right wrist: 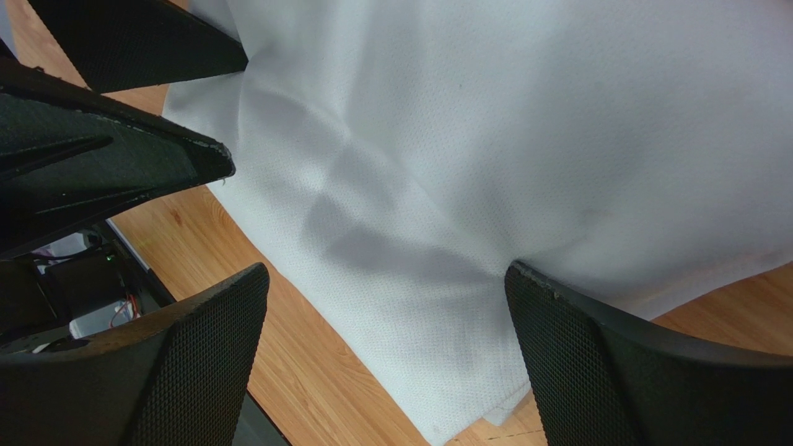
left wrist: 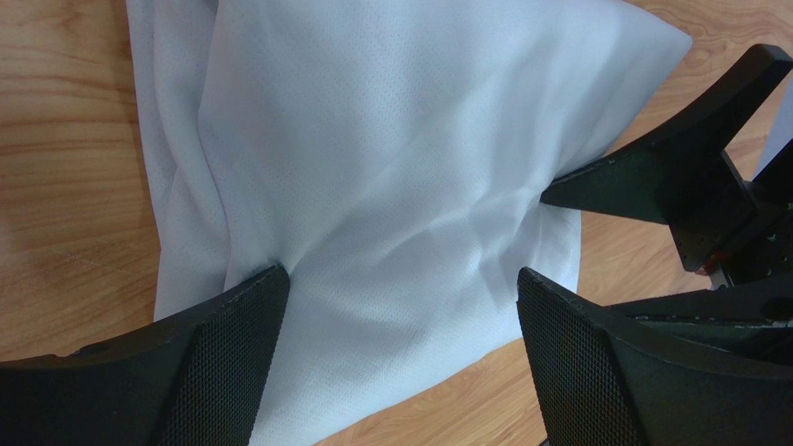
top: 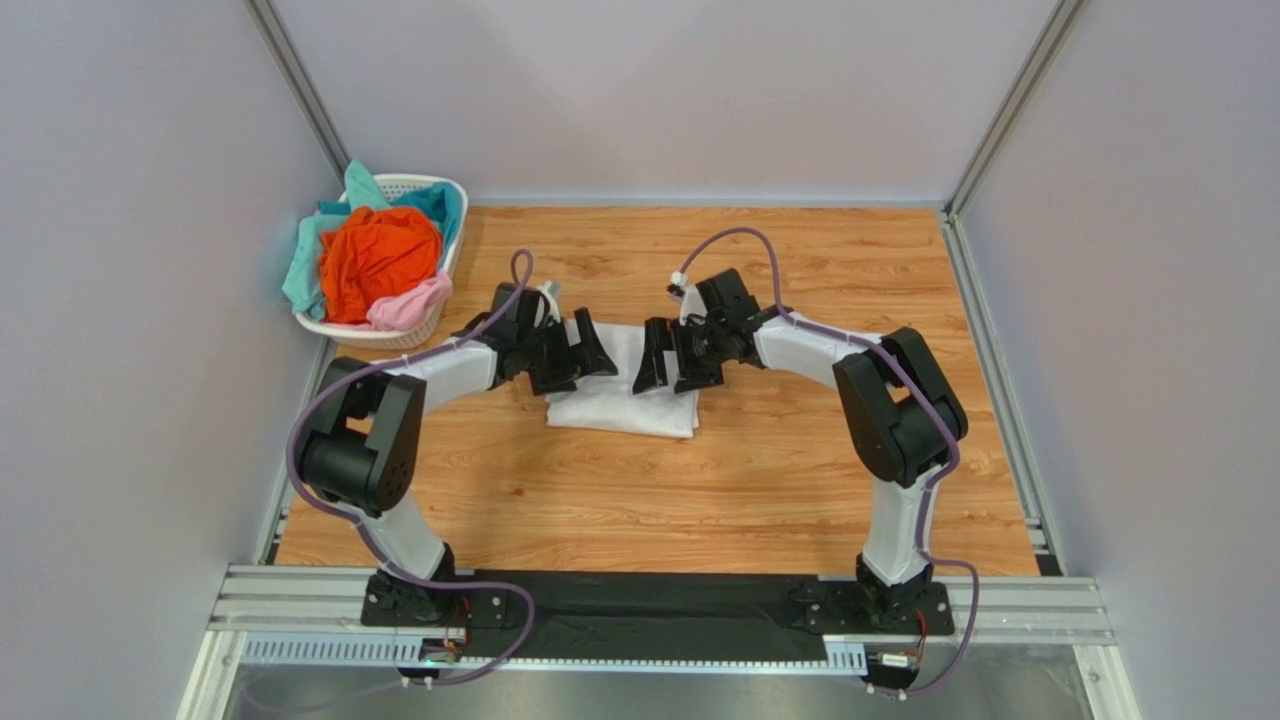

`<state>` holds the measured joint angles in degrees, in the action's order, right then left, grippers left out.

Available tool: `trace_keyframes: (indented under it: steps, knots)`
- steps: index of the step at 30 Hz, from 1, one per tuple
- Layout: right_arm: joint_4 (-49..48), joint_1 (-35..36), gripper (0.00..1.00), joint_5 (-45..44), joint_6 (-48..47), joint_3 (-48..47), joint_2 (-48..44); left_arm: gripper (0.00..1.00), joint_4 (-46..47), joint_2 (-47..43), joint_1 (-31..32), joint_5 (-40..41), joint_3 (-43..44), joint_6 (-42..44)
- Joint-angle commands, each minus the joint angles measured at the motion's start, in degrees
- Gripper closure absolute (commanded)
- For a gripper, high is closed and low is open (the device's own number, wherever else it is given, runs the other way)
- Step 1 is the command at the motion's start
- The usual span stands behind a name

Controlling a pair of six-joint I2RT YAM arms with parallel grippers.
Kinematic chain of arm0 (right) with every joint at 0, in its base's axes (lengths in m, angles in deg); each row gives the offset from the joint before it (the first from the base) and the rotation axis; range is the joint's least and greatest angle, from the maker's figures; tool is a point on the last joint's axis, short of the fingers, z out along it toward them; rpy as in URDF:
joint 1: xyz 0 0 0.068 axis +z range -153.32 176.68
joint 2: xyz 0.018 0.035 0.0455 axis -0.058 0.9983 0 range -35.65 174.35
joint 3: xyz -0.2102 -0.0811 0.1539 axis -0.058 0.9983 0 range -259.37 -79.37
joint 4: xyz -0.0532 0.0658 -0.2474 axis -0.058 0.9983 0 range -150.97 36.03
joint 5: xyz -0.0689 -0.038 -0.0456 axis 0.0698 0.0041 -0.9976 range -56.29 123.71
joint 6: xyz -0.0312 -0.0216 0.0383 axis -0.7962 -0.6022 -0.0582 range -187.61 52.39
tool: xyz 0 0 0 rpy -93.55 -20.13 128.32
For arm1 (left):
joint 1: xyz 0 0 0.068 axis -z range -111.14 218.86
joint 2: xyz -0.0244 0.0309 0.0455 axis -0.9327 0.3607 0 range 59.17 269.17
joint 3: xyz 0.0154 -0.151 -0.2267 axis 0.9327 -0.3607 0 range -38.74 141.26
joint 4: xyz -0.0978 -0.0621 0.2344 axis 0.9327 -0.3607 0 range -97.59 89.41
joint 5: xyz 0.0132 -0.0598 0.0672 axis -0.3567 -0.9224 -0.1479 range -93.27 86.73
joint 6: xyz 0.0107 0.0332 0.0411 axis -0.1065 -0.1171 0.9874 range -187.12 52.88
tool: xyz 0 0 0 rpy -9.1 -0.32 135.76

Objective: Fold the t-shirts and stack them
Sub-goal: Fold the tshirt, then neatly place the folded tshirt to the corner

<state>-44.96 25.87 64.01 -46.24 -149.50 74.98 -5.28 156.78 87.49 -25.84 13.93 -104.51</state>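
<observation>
1. The white t-shirt (top: 624, 402) lies on the wooden desk (top: 751, 495), near the middle and slightly toward the far side. It is folded into a compact rectangle. In the left wrist view its cloth (left wrist: 391, 186) shows soft creases and layered edges along 1 side.

2. The left claw (top: 579, 357) hangs directly over the left part of the white t-shirt. Its jaws stand wide apart and hold nothing. In the left wrist view the left claw (left wrist: 398, 279) spans the cloth, with both fingertips at or just above the fabric; contact cannot be confirmed.

3. The right claw (top: 661, 360) hangs over the right part of the same shirt, facing the left claw, the 2 close together. Its jaws (right wrist: 386, 271) are also spread wide, with nothing between them.

4. A white lattice basket (top: 451, 203) stands at the far left corner of the desk. It contains an orange t-shirt (top: 376, 255), a teal t-shirt (top: 316, 248) and a pale pink t-shirt (top: 409, 305), heaped loosely and unfolded.
</observation>
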Motion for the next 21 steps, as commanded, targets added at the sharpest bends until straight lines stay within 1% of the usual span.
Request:
trace_keyframes:
  steps: [1,3,5,6,8,9,10,11,12,13,14,15,16,18,21]
  knots:
    - [2.3,-0.3,0.00,-5.2,-3.3,0.4,-0.8,0.00,-2.3,-2.8,0.1,3.0,-2.6,0.4]
    - [4.5,0.0,0.00,-6.3,-4.0,-0.7,-3.9,0.00,-3.0,-5.6,0.5,3.1,-3.0,0.5]
    - [6.5,0.8,0.00,-9.1,-6.0,-0.8,-7.5,0.00,-5.9,-8.1,1.3,4.5,-2.7,1.3]
    - [7.2,2.0,0.00,-10.7,-6.7,-0.7,-11.6,0.00,-7.4,-11.0,1.8,5.4,-2.4,1.6]
    - [9.5,3.3,0.00,-16.6,-8.4,-0.4,-15.9,0.00,-12.2,-14.6,3.2,10.4,-2.4,2.6]
    - [10.0,4.5,0.00,-18.9,-8.3,-0.1,-19.9,0.00,-13.7,-18.7,3.8,12.4,-2.5,2.8]
    - [10.9,4.9,0.00,-23.4,-7.6,0.9,-21.9,0.00,-16.2,-20.9,4.4,15.9,-2.7,2.8]
    - [10.9,5.1,0.00,-25.5,-6.8,1.6,-23.9,0.00,-17.5,-23.1,4.5,17.5,-3.0,2.7]
    - [10.9,5.3,0.00,-27.6,-5.2,2.3,-27.4,0.00,-18.9,-27.4,4.5,20.2,-3.2,2.8]
    - [10.8,5.2,0.00,-32.1,-4.1,3.7,-28.9,0.00,-21.6,-29.6,4.5,21.8,-3.4,2.8]
    - [10.6,5.2,0.00,-33.7,-2.0,4.3,-30.4,0.00,-23.1,-31.8,4.5,22.5,-3.7,2.7]
    - [10.4,5.2,0.00,-35.0,-0.6,4.9,-32.6,0.00,-24.4,-35.9,4.5,25.1,-3.8,2.6]
    - [10.1,5.2,0.00,-36.6,0.7,5.6,-33.4,0.00,-27.2,-38.0,4.5,28.1,-4.1,2.6]
    - [9.8,4.7,0.00,-36.0,1.8,6.6,-33.5,0.00,-31.3,-43.5,4.6,33.1,-4.1,1.7]
    - [11.0,3.9,0.00,-35.4,2.5,5.4,-29.4,0.00,-35.2,-49.2,4.5,39.4,-4.4,-1.8]
